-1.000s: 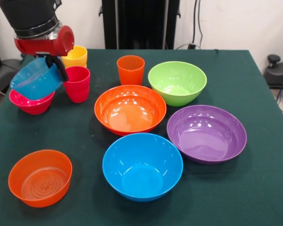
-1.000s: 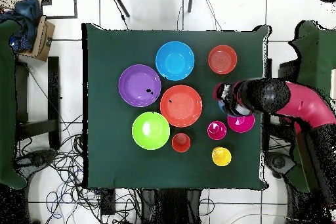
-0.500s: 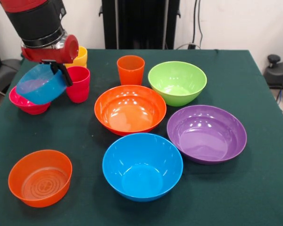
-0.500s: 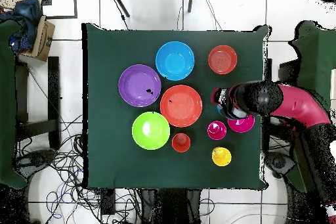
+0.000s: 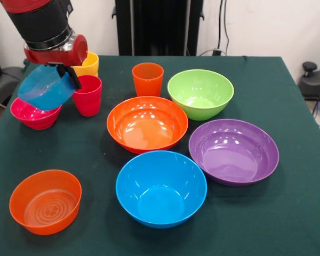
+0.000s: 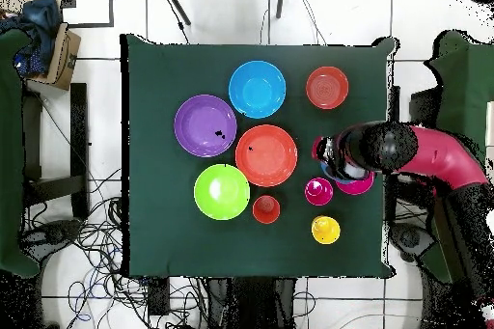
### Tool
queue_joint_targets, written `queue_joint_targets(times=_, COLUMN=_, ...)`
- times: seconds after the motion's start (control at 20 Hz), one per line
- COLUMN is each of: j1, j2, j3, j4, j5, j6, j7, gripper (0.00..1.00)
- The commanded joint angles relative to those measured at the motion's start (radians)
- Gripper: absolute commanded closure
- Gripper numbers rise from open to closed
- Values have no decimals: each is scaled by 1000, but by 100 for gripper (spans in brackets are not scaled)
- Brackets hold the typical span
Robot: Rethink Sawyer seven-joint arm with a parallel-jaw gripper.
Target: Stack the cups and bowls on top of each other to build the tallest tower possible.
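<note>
Translucent blue bowl carried tilted above the small magenta bowl; no stacking yet.

Table [image 5: 288,213]: large purple bowl [image 5: 233,151], blue bowl [image 5: 161,188], orange bowl [image 5: 147,124] and lime bowl [image 5: 200,94] sit apart mid-table, unmoved; small orange bowl [image 5: 45,201] at the near left corner. Gripper [image 5: 64,73] clenched on the rim of the translucent blue bowl [image 5: 44,88], which over the last second sank slightly and shifted over the magenta bowl [image 5: 33,113] at the left edge. Cups beside it: red [image 5: 87,95], yellow [image 5: 87,64], orange [image 5: 148,79]. Likely nesting next.
</note>
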State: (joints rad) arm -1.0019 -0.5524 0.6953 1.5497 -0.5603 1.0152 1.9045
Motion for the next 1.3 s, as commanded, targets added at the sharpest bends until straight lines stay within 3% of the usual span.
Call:
queue_joint_targets(times=0.05, j1=-11, j2=9, j3=2, j4=74, j5=-73, j6=125, j7=-370, gripper=100)
queue_joint_targets(times=1.3, j1=-9, j2=79, j3=-60, j4=13, j5=-234, j6=93, j7=-372, gripper=100)
